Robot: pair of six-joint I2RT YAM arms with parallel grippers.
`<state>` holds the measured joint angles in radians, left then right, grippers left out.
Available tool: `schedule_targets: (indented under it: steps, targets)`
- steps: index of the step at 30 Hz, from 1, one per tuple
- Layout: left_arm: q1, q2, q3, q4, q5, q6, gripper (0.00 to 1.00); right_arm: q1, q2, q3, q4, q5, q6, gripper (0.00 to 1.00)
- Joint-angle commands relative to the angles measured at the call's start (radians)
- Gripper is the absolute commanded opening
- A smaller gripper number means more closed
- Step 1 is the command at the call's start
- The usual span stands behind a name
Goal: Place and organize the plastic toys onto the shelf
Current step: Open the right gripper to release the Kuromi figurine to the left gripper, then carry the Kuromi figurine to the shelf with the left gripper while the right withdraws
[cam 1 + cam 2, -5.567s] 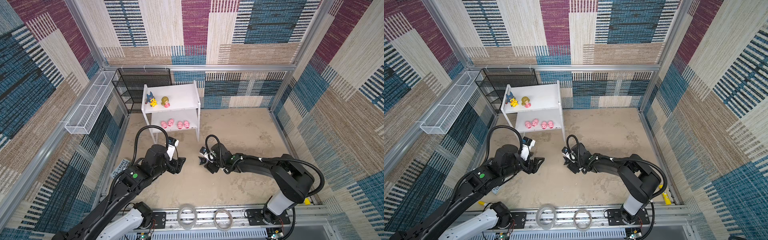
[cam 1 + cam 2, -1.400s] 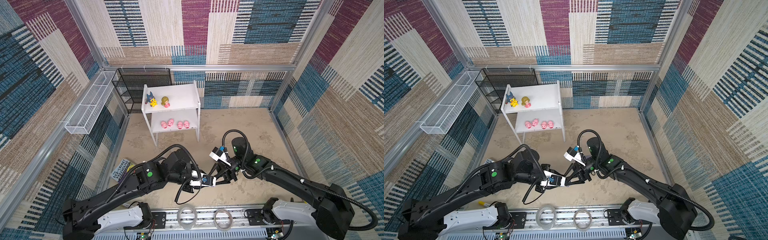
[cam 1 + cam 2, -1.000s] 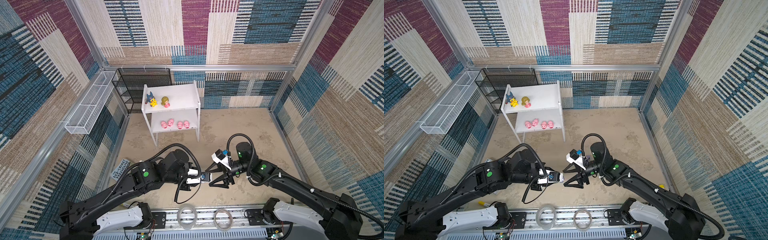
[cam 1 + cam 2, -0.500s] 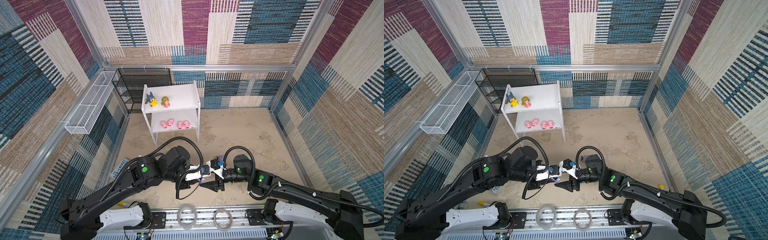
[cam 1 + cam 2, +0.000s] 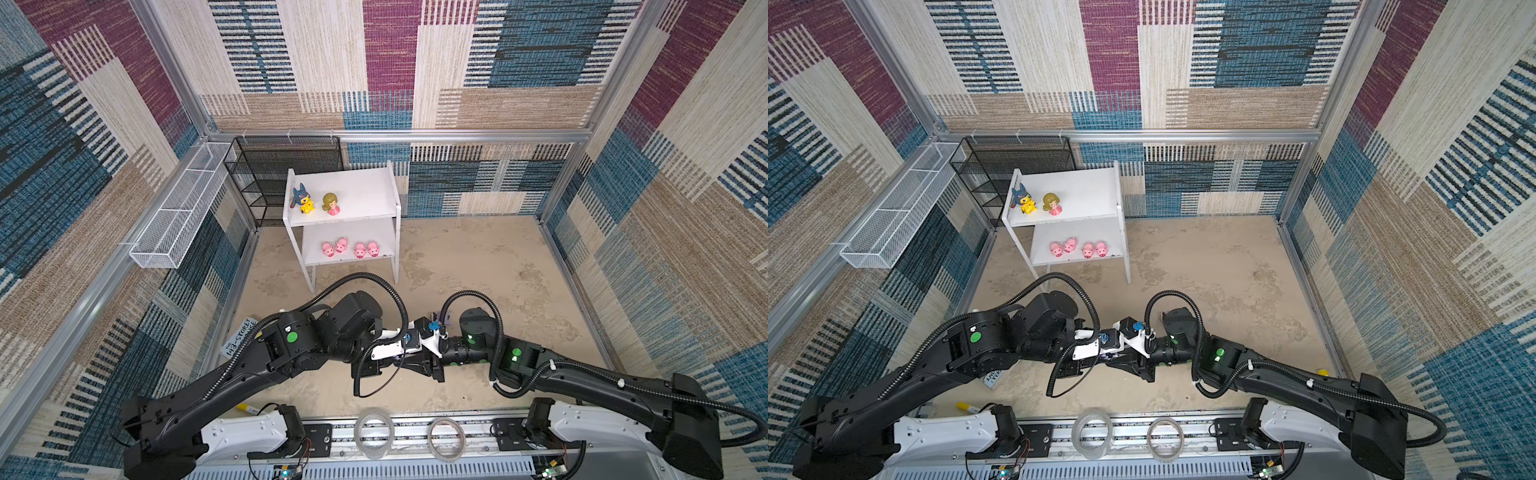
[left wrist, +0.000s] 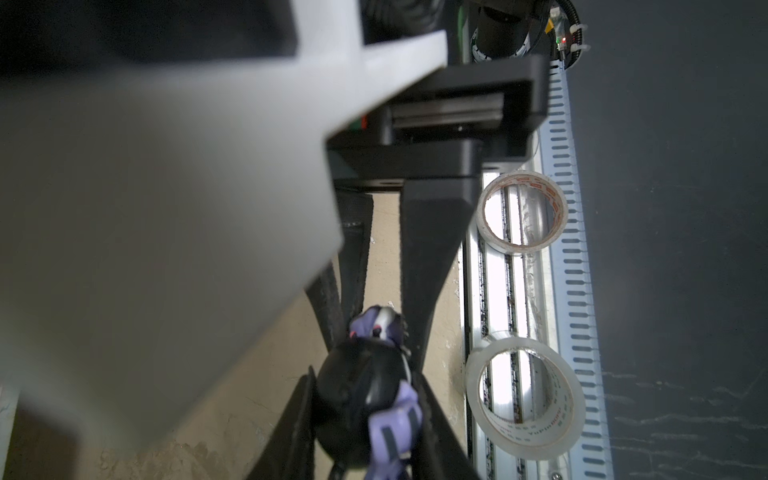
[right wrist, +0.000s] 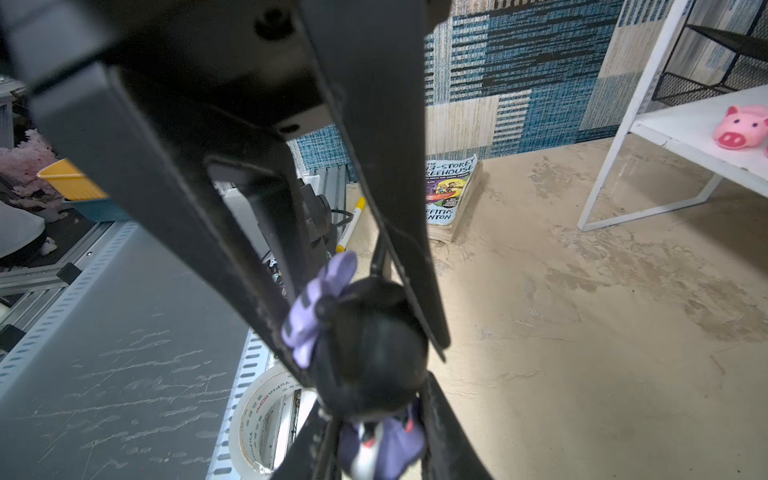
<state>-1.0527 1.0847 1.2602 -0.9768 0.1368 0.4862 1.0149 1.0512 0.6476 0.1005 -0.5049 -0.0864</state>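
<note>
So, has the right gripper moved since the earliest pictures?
Yes. The right gripper has moved away from the white shelf, toward the tape rolls at the near rail.

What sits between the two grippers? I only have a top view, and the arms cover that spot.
Observer: A black-and-purple toy. Both wrist views show it.
Operator: Which gripper has it?
Observer: Both, it appears. In the left wrist view, the left gripper has its fingers on either side of the toy's round black body.
Operator: And the right one?
Observer: In the right wrist view, the right gripper has its fingers against both sides of the toy. They are by its purple-and-white head.
</note>
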Motion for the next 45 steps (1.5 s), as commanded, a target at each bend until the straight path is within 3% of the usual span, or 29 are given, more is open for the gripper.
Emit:
schedule_targets:
  steps: [1, 7, 14, 19, 23, 27, 34, 40, 45]
  targets:
    - [0.017, -0.008, 0.005, 0.025, 0.040, -0.014, 0.29, 0.003, -0.013, -0.007, 0.065, 0.004, -0.014, 0.26]
    - [0.128, -0.082, -0.035, 0.101, 0.242, -0.058, 0.65, 0.002, -0.049, -0.046, 0.150, -0.015, 0.032, 0.25]
    - [0.206, -0.216, -0.212, 0.397, 0.430, -0.225, 0.72, 0.002, -0.082, -0.066, 0.273, -0.066, 0.128, 0.24]
    - [0.208, -0.259, -0.285, 0.545, 0.492, -0.308, 0.65, 0.001, -0.090, -0.081, 0.332, -0.075, 0.183, 0.23]
    - [0.209, -0.262, -0.312, 0.619, 0.527, -0.352, 0.51, 0.001, -0.095, -0.092, 0.365, -0.076, 0.208, 0.23]
    - [0.210, -0.253, -0.314, 0.630, 0.541, -0.361, 0.40, 0.001, -0.100, -0.103, 0.387, -0.066, 0.223, 0.23]
    - [0.213, -0.247, -0.305, 0.607, 0.527, -0.341, 0.30, 0.002, -0.120, -0.113, 0.393, -0.048, 0.227, 0.25]
    - [0.230, -0.199, -0.231, 0.518, 0.470, -0.259, 0.28, 0.001, -0.120, -0.118, 0.365, -0.017, 0.218, 0.50]
    - [0.333, -0.088, -0.072, 0.395, 0.452, -0.138, 0.26, 0.002, -0.133, -0.141, 0.351, 0.003, 0.211, 0.67]
